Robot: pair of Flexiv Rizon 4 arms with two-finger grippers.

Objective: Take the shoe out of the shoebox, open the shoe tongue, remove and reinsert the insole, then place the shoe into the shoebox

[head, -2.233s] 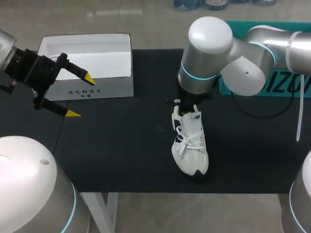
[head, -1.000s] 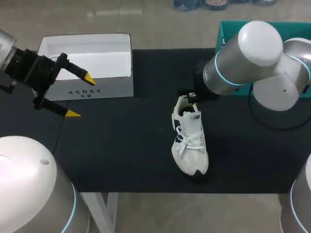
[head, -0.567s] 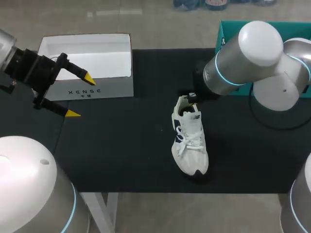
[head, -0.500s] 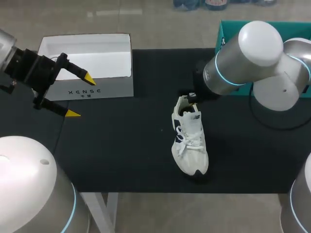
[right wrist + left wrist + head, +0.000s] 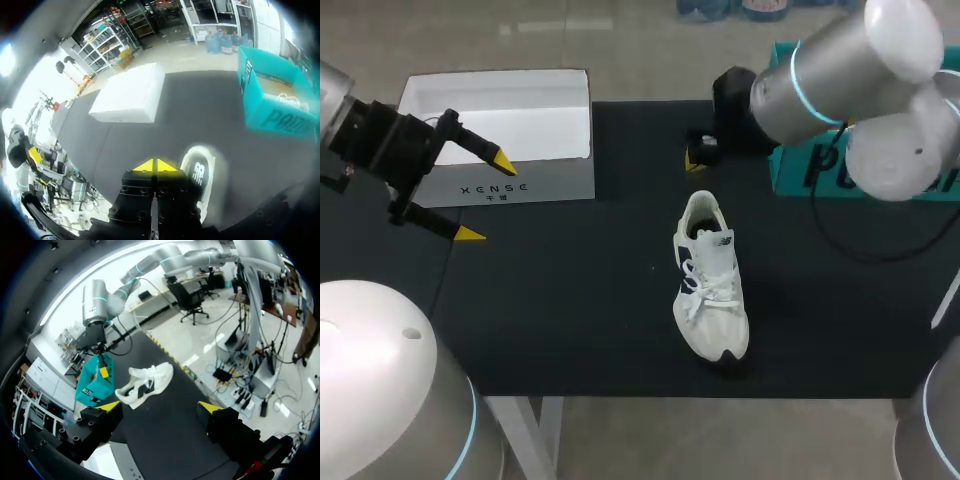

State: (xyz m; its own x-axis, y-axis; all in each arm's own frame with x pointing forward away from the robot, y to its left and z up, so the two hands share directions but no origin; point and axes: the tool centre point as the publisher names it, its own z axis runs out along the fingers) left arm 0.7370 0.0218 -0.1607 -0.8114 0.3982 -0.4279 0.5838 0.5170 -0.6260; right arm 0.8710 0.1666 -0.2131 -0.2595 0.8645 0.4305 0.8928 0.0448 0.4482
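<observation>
Left tool: fingers wide apart, empty, parked before white cardboard shoebox, likely keeping clear.
White mesh sneaker: mid black surface, out of box, heel far, opening accessible.
Right tool: tips pressed together, empty, beyond heel.

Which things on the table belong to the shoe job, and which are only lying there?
For the job:
white shoe
teal box, probably the shoebox

Lying about:
white box, as far as the views show
</observation>
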